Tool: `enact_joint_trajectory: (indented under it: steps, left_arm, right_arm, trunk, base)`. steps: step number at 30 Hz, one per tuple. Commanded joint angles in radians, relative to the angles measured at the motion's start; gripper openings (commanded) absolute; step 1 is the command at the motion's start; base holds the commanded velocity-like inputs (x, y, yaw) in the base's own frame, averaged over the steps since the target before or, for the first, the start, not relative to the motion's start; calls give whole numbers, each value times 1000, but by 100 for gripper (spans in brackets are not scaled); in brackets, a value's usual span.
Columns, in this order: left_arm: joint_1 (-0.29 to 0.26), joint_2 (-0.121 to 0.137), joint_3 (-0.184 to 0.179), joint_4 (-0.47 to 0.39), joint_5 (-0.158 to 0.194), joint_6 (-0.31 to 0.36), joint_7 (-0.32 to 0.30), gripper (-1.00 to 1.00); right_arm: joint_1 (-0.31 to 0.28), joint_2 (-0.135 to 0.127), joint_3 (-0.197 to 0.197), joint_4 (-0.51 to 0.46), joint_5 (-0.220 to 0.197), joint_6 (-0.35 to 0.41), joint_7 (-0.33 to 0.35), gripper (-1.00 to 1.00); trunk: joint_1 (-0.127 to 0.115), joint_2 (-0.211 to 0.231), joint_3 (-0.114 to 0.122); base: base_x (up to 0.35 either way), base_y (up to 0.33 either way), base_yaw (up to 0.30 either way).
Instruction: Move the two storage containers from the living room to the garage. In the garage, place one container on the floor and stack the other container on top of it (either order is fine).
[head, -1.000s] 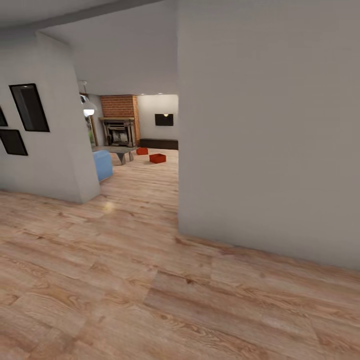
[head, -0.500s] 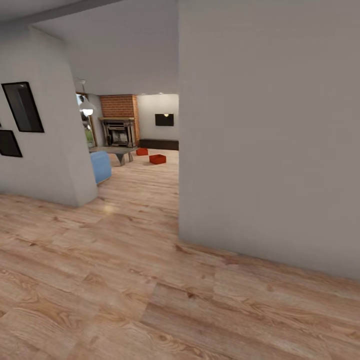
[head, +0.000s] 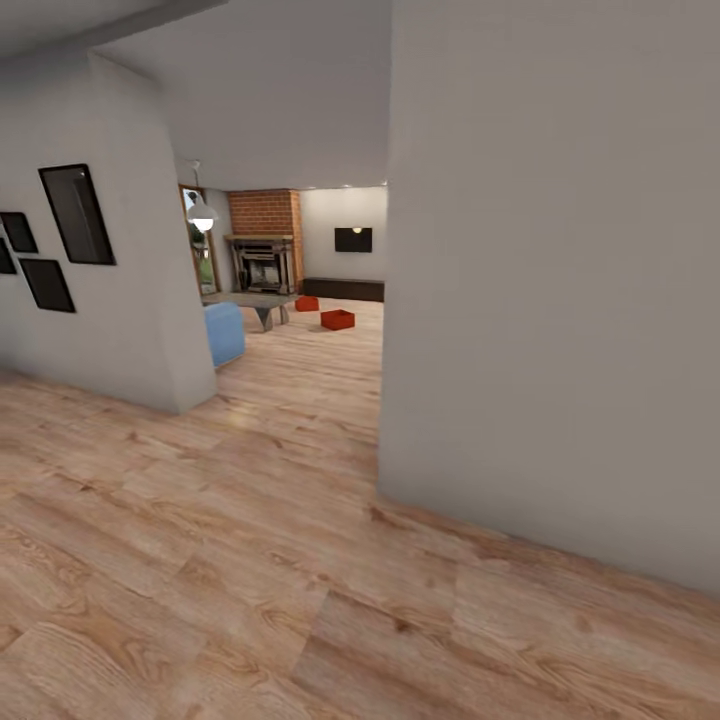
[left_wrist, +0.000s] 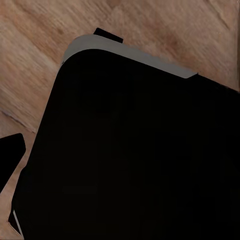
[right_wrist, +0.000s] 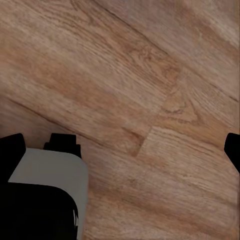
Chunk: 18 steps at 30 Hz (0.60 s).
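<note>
Two storage containers, orange-red: the nearer one (head: 337, 319) and the farther one (head: 306, 303) are sitting apart on the light wood-plank flooring (head: 250, 560) of the living room, far down the passage between pale walls (head: 560, 300); brick fireplace (head: 265, 250) and low dark cabinet (head: 345, 289) are standing behind them; blue seat (head: 226, 333) nearer. Claws (both wrist views are showing dark robot body over planks): state cannot be told.
</note>
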<state>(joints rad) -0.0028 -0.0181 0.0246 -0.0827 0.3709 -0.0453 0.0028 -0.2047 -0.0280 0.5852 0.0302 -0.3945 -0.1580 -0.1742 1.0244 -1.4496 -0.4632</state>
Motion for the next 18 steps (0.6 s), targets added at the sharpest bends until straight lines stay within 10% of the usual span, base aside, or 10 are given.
enact_joint_trajectory:
  steps: [1, 18]
  left_arm:
    - [0, 0, 2, 0, 3, -2, 0, 100]
    - [0, 1, 3, 0, 5, -2, 0, 100]
  right_arm:
    - [-1, 0, 8, 3, -9, -6, 0, 100]
    - [-1, 0, 8, 2, -9, -9, -1, 100]
  trunk:
    - [1, 0, -1]
    - [1, 0, -1]
  base:
    - [322, 0, 272]
    - [322, 0, 274]
